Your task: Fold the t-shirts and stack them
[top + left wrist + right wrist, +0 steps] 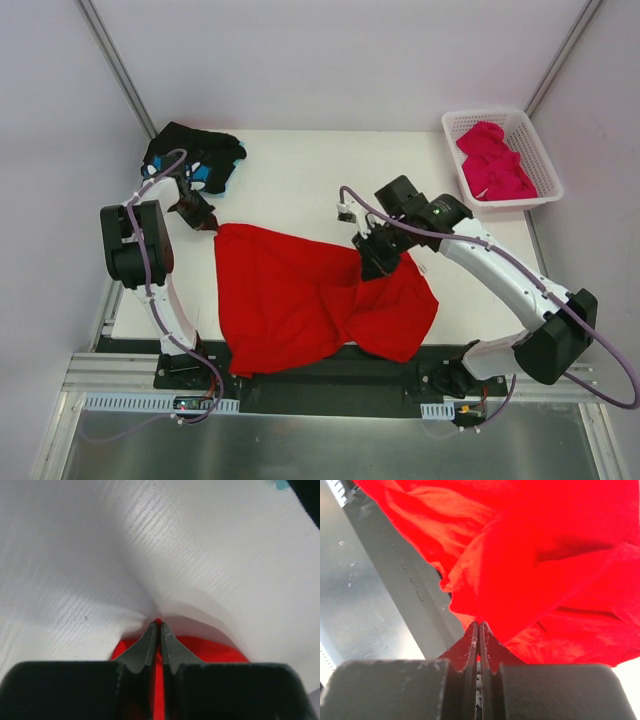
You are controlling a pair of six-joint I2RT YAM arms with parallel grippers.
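The bright red t-shirt (290, 300) lies crumpled on the white table (300, 170), its front hem hanging over the near edge. My left gripper (207, 224) is shut on the shirt's far left corner; in the left wrist view a strip of red cloth (159, 680) runs between the closed fingers (145, 647). My right gripper (372, 265) is shut on a bunched fold near the shirt's middle right, and red cloth (545, 555) fills the right wrist view. The black flower-print t-shirt (190, 145) is heaped at the back left. The magenta t-shirt (492, 160) lies in the basket.
A white lattice basket (541, 150) stands at the table's back right corner. A metal rail (330, 385) runs along the near edge under the hanging cloth and shows in the right wrist view (385, 555). Grey walls close in the left, back and right.
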